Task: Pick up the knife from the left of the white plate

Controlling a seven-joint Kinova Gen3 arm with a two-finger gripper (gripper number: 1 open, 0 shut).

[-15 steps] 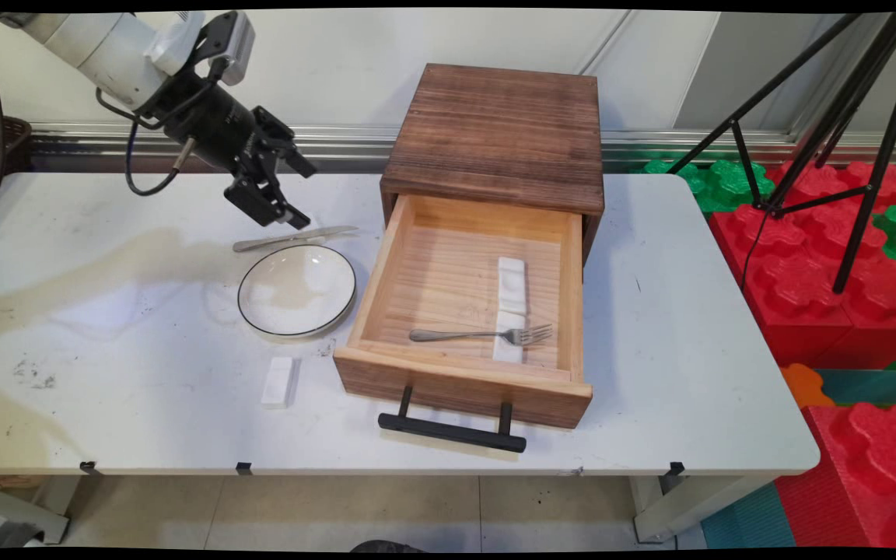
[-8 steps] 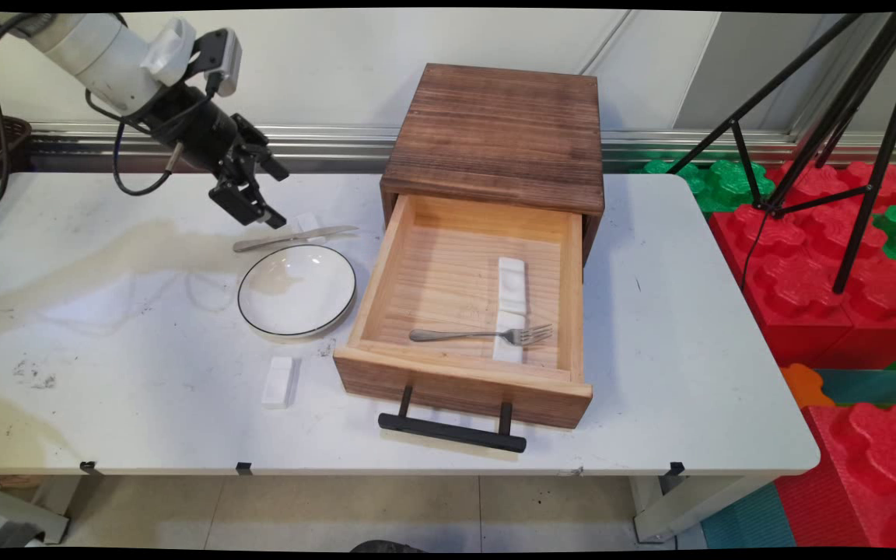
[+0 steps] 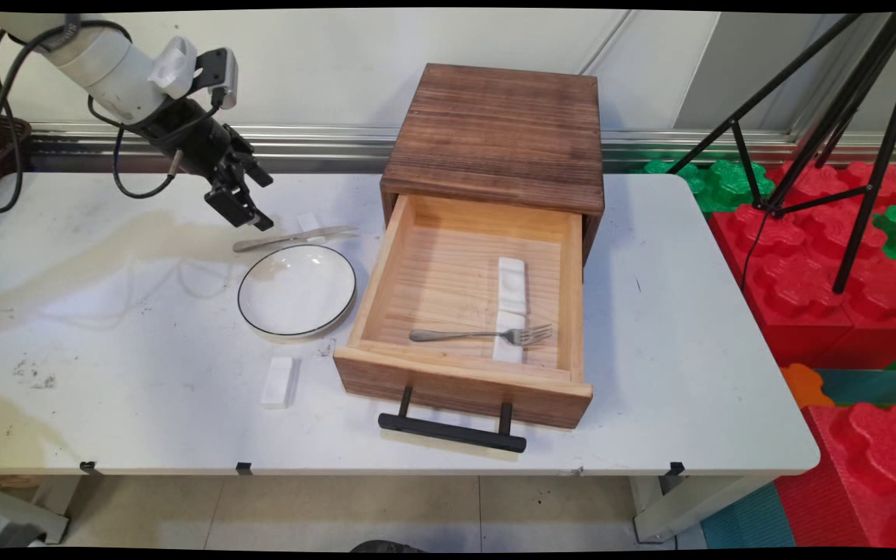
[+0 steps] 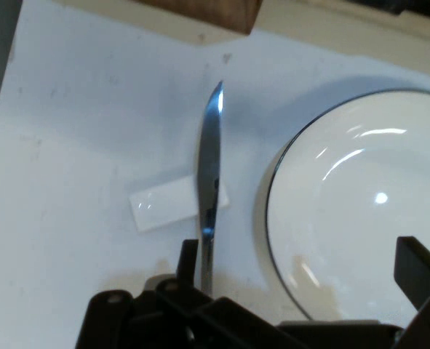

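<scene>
Above far-left surface: black two-finger gripper [image 3: 244, 204], jaws open.
Below it: silver metal knife [image 3: 295, 237] lying across small white rest [image 4: 169, 203].
Beside: round white plate [image 3: 297, 290].

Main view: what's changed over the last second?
The black two-finger gripper moved left and back across the table, open and empty, now above the handle end of the silver table knife. That knife, the white black-rimmed plate, the open wooden drawer and its silver fork stayed put.
</scene>
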